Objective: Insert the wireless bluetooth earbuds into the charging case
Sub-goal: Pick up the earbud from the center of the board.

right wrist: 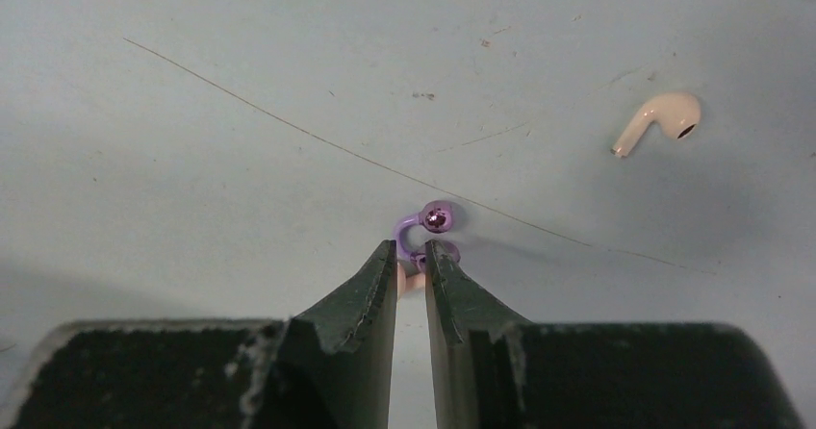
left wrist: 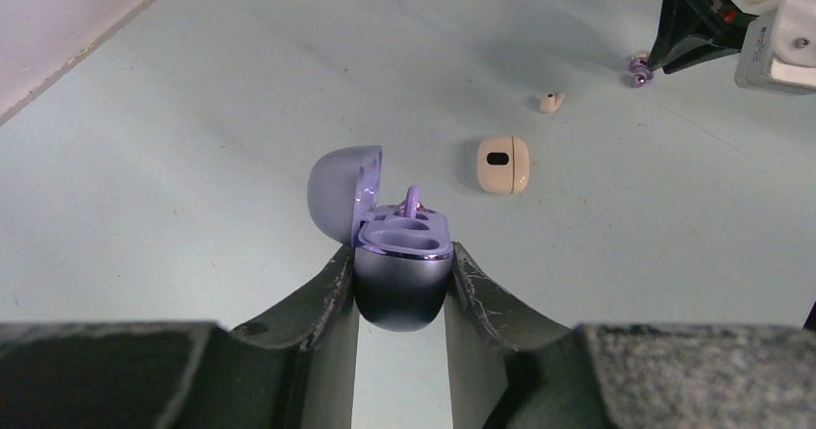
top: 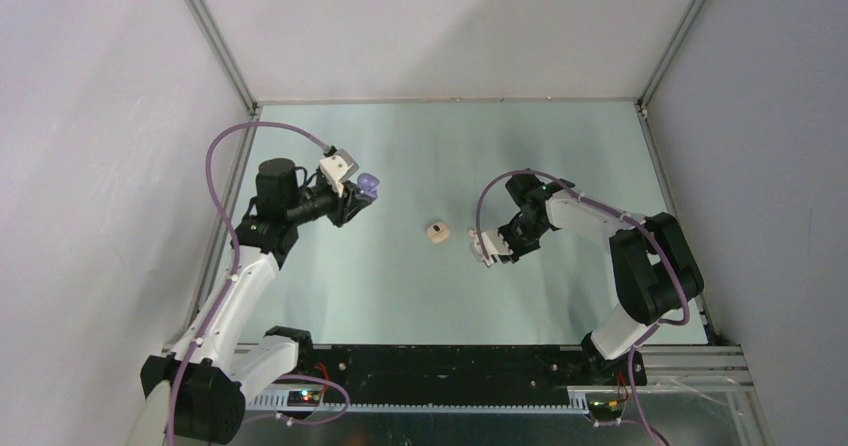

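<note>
— Where do we have the charging case [left wrist: 402,294]?
— Our left claw [left wrist: 401,252] clamps it, lid open, one lavender bud [left wrist: 412,201] seated inside, toward the left edge of the bench [top: 400,296].
— And our right claw [right wrist: 411,248]?
— Nearly closed, just over the other lavender bud [right wrist: 435,218] mid-bench, a white bud [right wrist: 664,116] lying near.

Purple case [left wrist: 402,294]: clamped between the fingers of my left hand [left wrist: 402,249], upright, lid swung open toward 12 o'clock. I see it at 10 o'clock from the middle of the surface [top: 400,296].
Seated bud [left wrist: 412,201]: lavender, standing in one well of that case.
Loose lavender bud [right wrist: 430,225]: on the surface at the tips of my right hand [right wrist: 411,248]. I can't tell if it is pinched.
White bud [right wrist: 659,121]: lying on its side, at 10 o'clock from the loose lavender one.
Cream case [left wrist: 503,164]: closed, lying flat near mid-surface.
</note>
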Controlling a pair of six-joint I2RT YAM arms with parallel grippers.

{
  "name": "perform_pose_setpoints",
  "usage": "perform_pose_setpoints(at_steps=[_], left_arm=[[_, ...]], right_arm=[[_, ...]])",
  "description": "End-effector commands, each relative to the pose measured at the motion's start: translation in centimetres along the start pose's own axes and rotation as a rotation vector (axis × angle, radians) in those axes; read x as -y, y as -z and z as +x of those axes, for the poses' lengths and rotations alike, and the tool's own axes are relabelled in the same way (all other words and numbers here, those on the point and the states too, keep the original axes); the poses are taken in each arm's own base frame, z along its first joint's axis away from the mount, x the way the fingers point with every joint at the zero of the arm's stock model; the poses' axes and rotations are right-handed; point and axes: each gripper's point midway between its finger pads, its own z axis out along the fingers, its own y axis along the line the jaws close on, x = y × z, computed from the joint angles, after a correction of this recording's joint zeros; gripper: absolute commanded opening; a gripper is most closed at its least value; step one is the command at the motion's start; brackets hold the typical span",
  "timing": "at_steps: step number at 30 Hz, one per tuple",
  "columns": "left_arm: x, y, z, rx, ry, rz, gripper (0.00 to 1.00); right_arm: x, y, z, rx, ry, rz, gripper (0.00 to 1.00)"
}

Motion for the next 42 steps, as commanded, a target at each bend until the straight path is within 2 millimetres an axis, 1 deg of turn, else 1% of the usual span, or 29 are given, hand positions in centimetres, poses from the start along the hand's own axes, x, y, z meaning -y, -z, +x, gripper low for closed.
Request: perform_pose_setpoints(at_steps=[1, 7, 11, 15, 18, 20, 23, 28, 30, 31, 34, 35, 36, 37, 38, 39, 40, 41, 42], left_arm=[[-0.8, 0.8, -2.4, 0.056, -0.063, -0.034, 0.0], [-0.9, 0.7, -2.5, 0.057, -0.061, -0.033, 0.0], [-0.9, 0.7, -2.5, 0.059, -0.061, -0.033, 0.0], [-0.9, 0.8, -2.5, 0.058, -0.06, -0.033, 0.0], [-0.9, 0.8, -2.6, 0.061, -0.062, -0.034, 0.0], [-0.9, 0.8, -2.7, 0.063, -0.063, -0.035, 0.0], [-0.9, 0.7, -2.6, 0.065, -0.059, -0.033, 0.0], [-0.9, 0.7, -2.7, 0.069, -0.058, -0.036, 0.0], [-0.8, 0.8, -2.6, 0.068, -0.059, -0.037, 0.0], [-0.8, 0.8, -2.5, 0.066, -0.058, -0.037, 0.0], [-0.8, 0.8, -2.4, 0.064, -0.057, -0.036, 0.0], [-0.8, 0.8, -2.5, 0.066, -0.059, -0.036, 0.0], [-0.8, 0.8, -2.5, 0.067, -0.06, -0.035, 0.0], [-0.8, 0.8, -2.6, 0.069, -0.063, -0.036, 0.0], [-0.9, 0.7, -2.6, 0.068, -0.063, -0.034, 0.0], [-0.9, 0.7, -2.7, 0.07, -0.065, -0.034, 0.0], [-0.9, 0.6, -2.7, 0.072, -0.069, -0.031, 0.0], [-0.9, 0.6, -2.7, 0.071, -0.07, -0.029, 0.0], [-0.9, 0.6, -2.7, 0.073, -0.072, -0.026, 0.0]], right_arm=[[-0.1, -0.4, 0.5, -0.022, 0.022, -0.018, 0.22], [-0.5, -1.0, 1.2, -0.046, 0.002, -0.044, 0.27], [-0.3, -1.3, 1.5, -0.061, -0.017, -0.036, 0.31], [1.0, -1.3, 1.5, -0.067, -0.048, 0.019, 0.31], [2.9, -0.9, 1.4, -0.075, -0.085, 0.105, 0.25], [4.0, -0.5, 1.3, -0.074, -0.095, 0.156, 0.24], [4.6, -0.5, 1.3, -0.079, -0.09, 0.177, 0.25], [4.6, -0.7, 1.4, -0.096, -0.083, 0.174, 0.25], [5.3, -0.6, 1.5, -0.106, -0.09, 0.203, 0.24], [6.1, -0.4, 1.5, -0.107, -0.095, 0.238, 0.21], [7.7, 0.2, 1.7, -0.123, -0.097, 0.308, 0.15], [8.1, 0.6, 1.6, -0.12, -0.101, 0.321, 0.1], [7.9, 0.7, 1.5, -0.116, -0.111, 0.312, 0.06], [8.5, 1.3, 1.2, -0.1, -0.131, 0.327, 0.04], [8.1, 1.5, 1.0, -0.092, -0.154, 0.309, 0.01], [8.9, 2.3, 0.5, -0.066, -0.202, 0.328, 0.0], [8.2, 2.5, 0.1, -0.045, -0.289, 0.302, 0.0], [9.5, 3.7, -0.5, -0.007, -0.327, 0.323, 0.0], [9.7, 4.4, -1.1, 0.023, -0.44, 0.305, 0.0]])
